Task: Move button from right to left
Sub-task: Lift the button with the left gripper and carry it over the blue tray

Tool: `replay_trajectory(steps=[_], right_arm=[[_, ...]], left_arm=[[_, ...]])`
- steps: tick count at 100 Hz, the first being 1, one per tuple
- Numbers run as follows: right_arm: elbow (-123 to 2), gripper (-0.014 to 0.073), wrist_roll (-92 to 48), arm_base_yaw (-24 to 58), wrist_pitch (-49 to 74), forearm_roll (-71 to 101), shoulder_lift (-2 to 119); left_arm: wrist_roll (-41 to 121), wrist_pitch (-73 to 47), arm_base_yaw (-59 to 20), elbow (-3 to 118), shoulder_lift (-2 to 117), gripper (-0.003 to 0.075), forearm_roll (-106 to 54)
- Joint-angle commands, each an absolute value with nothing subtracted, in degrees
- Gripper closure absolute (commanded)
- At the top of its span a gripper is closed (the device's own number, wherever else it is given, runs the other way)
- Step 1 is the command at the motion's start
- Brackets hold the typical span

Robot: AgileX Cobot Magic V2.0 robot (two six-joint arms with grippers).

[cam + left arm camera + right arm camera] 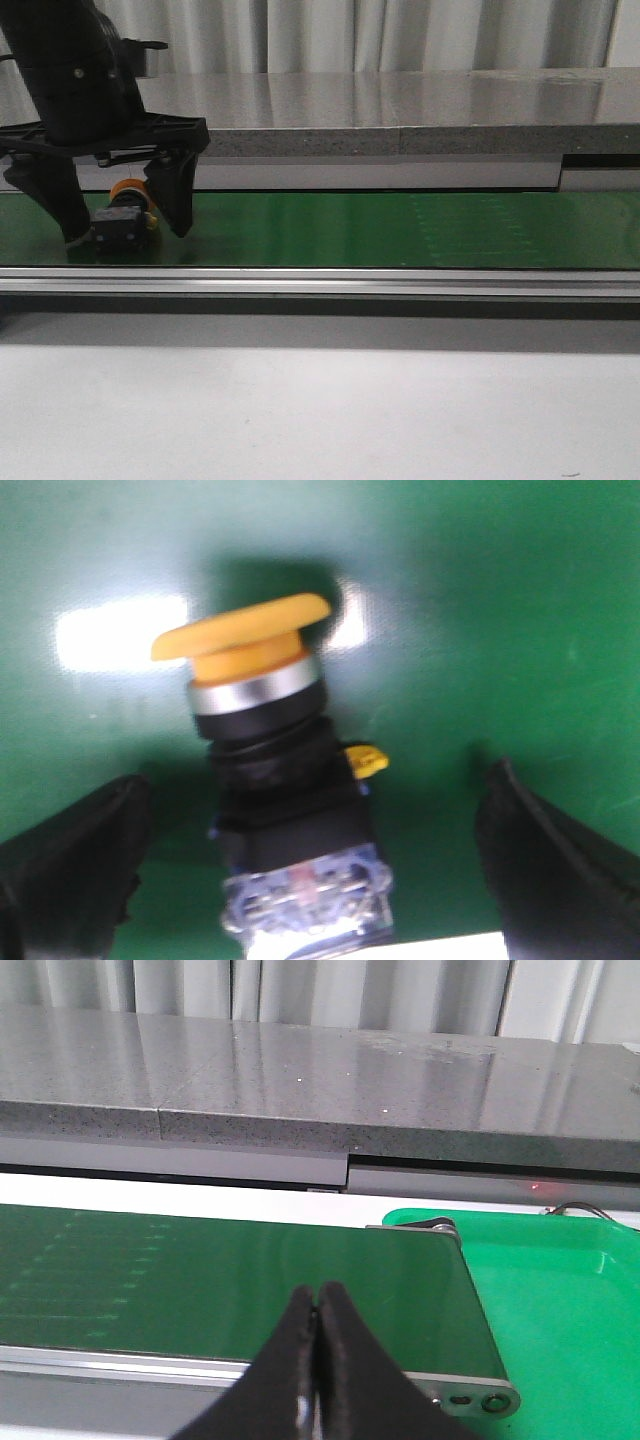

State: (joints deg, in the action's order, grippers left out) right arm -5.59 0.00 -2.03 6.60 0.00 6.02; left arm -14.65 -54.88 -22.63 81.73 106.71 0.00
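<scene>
Between the spread fingers of the left gripper (125, 228) lies the button (125, 218), and the jaws stand wide apart around it, no pad touching that the wrist view can show. One finger (70, 865) sits off one side of the black body, the other off the far side, clear green showing in both gaps. And the button (275, 770) is down on its side on the green belt (400, 230), yellow cap pointing away from the gripper, silver collar behind the cap, the little red-and-blue label at the end nearest the wrist. Just beyond the gripper runs the grey stone ledge (400, 105); on the near side of it, the belt's metal rail (320, 283). Over to the right gripper (316, 1335): fingers pressed together, nothing between them, hovering over the belt's other end with a green tray (560, 1300) just beside the roller.
</scene>
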Motion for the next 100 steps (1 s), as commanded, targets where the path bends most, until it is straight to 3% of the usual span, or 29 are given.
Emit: replay_trajectory(steps=[1,19,28,65,100], right_arm=[[-7.1,0.0661,-0.4,-2.1,2.0,0.0,6.7],[-7.1,0.0661,-0.4,-2.1,2.0,0.0,6.7],[-7.1,0.0661,-0.4,-2.1,2.0,0.0,6.7],[-7.1,0.0661,-0.4,-2.1,2.0,0.0,6.7],[-7.1,0.0661,-0.4,-2.1,2.0,0.0,6.7]], left_arm=[[-15.3,-53.6,-23.1,83.4,104.1,0.016,-0.5],[-15.3,-53.6,-23.1,83.4,104.1,0.0405,-0.5],[-15.3,-53.6,-23.1,83.4,104.1,0.0467,-0.5],[-15.3,-53.9,-21.6,83.4,98.6,0.047,0.9],[-8.0,-58.7,-7.9,83.4,91.2,0.047,7.5]])
